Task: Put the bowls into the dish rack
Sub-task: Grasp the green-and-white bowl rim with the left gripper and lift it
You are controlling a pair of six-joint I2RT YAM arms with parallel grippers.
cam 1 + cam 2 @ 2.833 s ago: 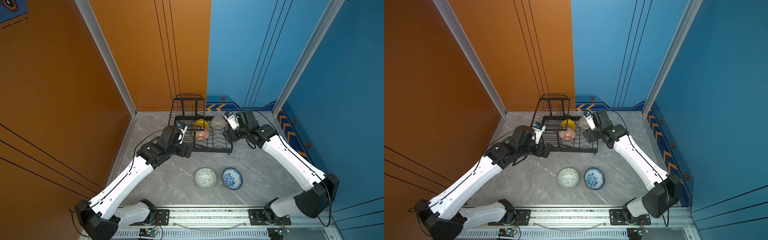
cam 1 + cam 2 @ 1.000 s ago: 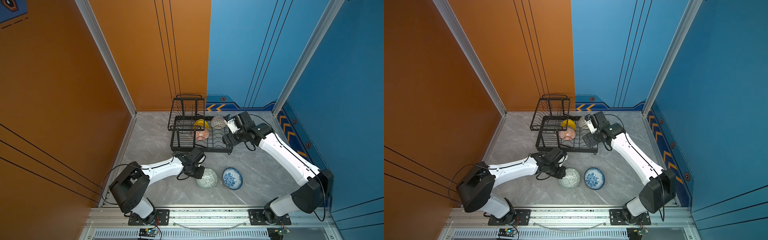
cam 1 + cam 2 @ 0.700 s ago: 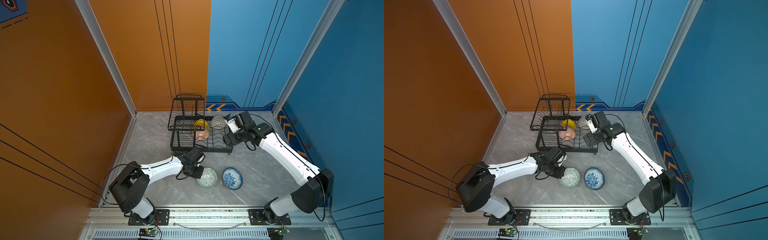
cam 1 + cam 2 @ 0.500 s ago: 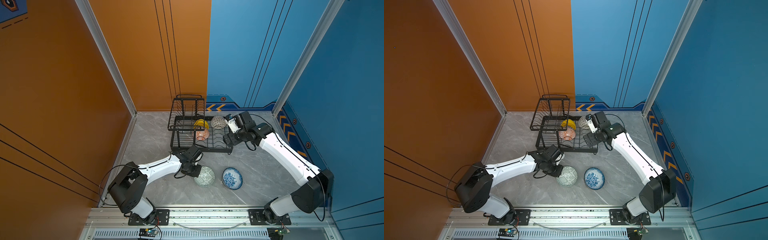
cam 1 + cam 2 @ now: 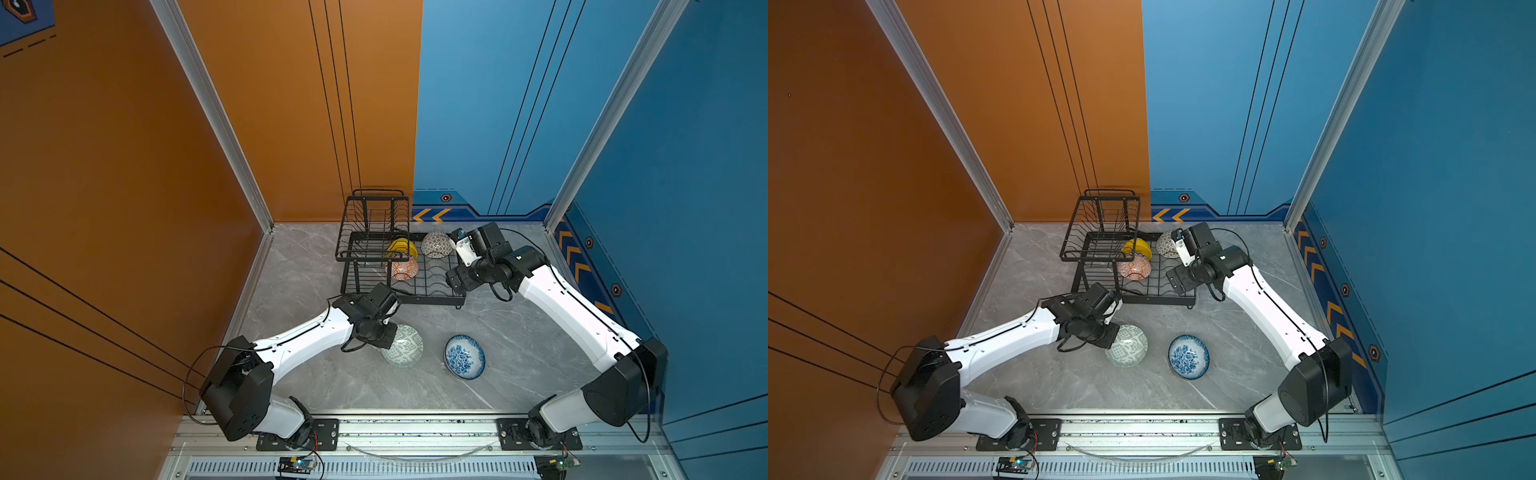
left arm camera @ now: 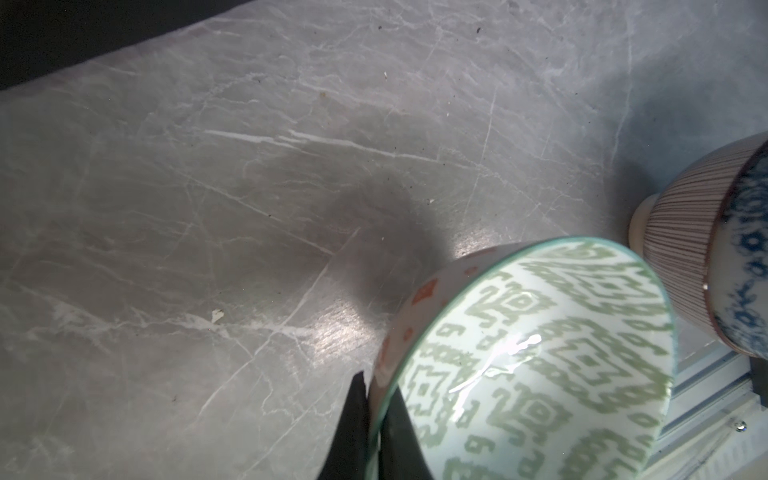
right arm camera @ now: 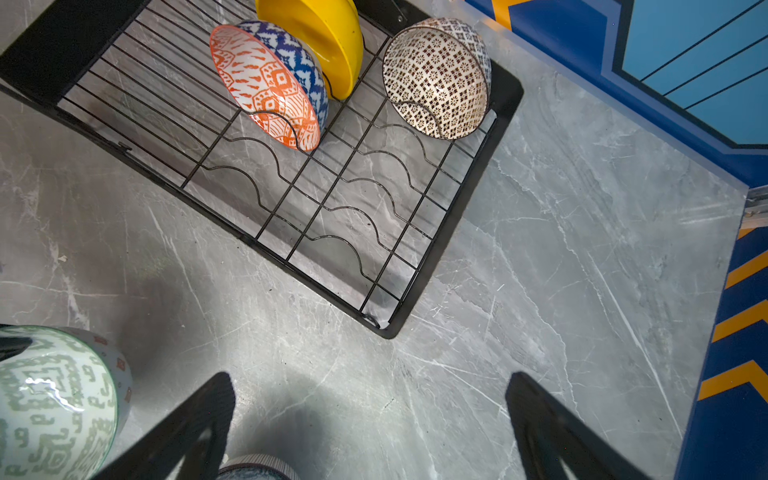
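- Left wrist view: the green bowl [image 6: 540, 353] is pinched at its rim by the left gripper [image 6: 376, 395] and tipped up, near the rack [image 7: 507, 104].
- It should be lifted slowly and stood in a free slot.
- The right gripper [image 7: 370, 378] is spread wide, with nothing in it.

The whole scene is being viewed steeply downward from the near side in both top views. The pale green bowl [image 6: 540, 353] is being framed closely by the left wrist view and shared with the right wrist view, overlooking the dish rack [image 7: 386, 328].
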